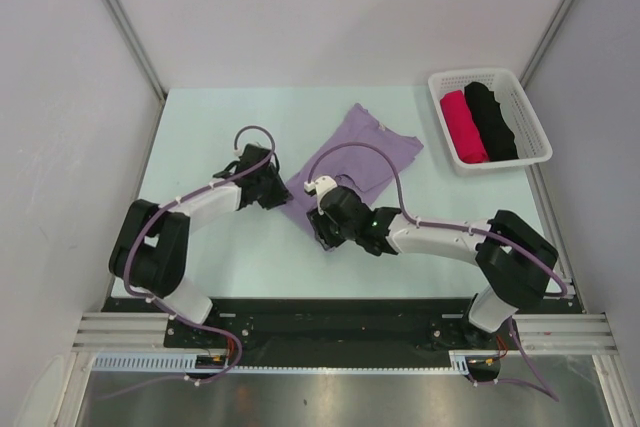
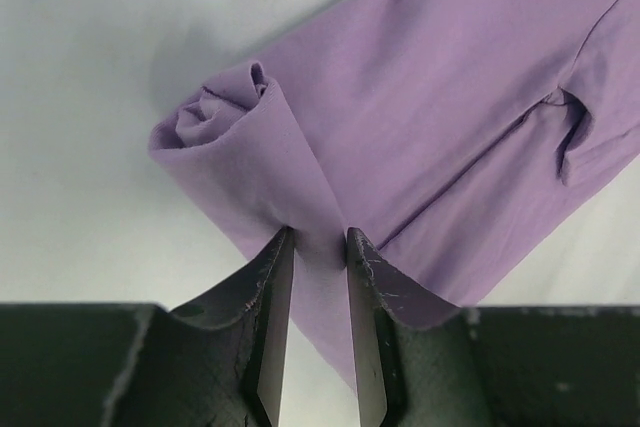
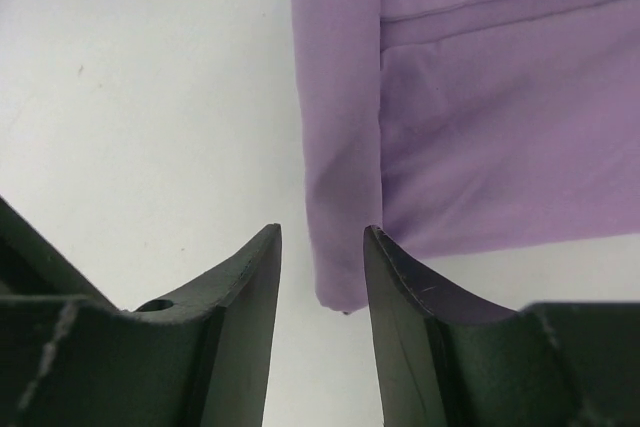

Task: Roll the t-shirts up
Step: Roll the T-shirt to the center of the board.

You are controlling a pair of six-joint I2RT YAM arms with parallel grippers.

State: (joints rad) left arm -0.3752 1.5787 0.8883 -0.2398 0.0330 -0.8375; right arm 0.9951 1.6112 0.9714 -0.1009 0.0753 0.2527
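The lilac t-shirt (image 1: 362,155) lies as a folded strip running diagonally across the table, and its near-left end is rolled up (image 2: 225,117). My left gripper (image 1: 280,190) sits at that end. In the left wrist view it (image 2: 320,237) is shut on a fold of the lilac cloth just behind the roll. My right gripper (image 1: 322,230) is at the strip's near corner. In the right wrist view it (image 3: 322,232) is open, with the cloth's corner (image 3: 340,277) lying between the fingertips, not pinched. A crimson-pink roll (image 1: 463,127) and a black roll (image 1: 492,119) lie in the basket.
A white slotted basket (image 1: 478,74) stands at the back right of the pale table. White walls enclose the table on the left, back and right. The right arm's purple cable loops above the shirt.
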